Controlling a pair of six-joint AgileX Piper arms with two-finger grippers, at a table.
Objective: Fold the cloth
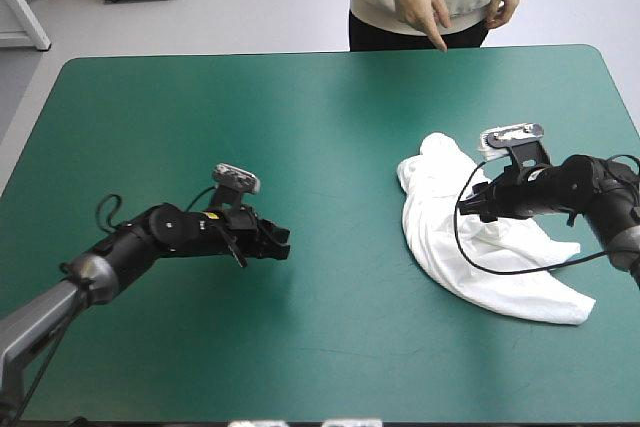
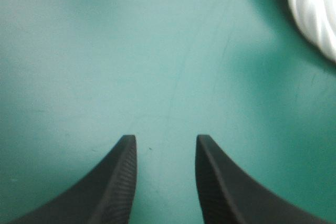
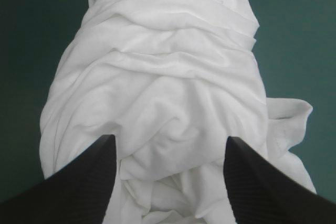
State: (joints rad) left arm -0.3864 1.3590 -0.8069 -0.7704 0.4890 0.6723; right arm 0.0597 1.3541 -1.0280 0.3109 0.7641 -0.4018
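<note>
The white T-shirt (image 1: 470, 242) lies as a crumpled, elongated heap on the right part of the teal-green table. My right gripper (image 1: 468, 203) hovers over the heap's upper half, open; in the right wrist view its black fingers (image 3: 86, 174) stand wide apart above the wrinkled T-shirt (image 3: 168, 87). My left gripper (image 1: 280, 240) is low over bare cover left of centre, well apart from the shirt, open with nothing between its fingertips (image 2: 126, 153). A corner of the T-shirt (image 2: 315, 9) shows far ahead of the left gripper.
A person stands at the table's far edge, one hand (image 1: 425, 7) pointing down over that edge. The table's teal-green cover (image 1: 300, 127) is bare between the two arms.
</note>
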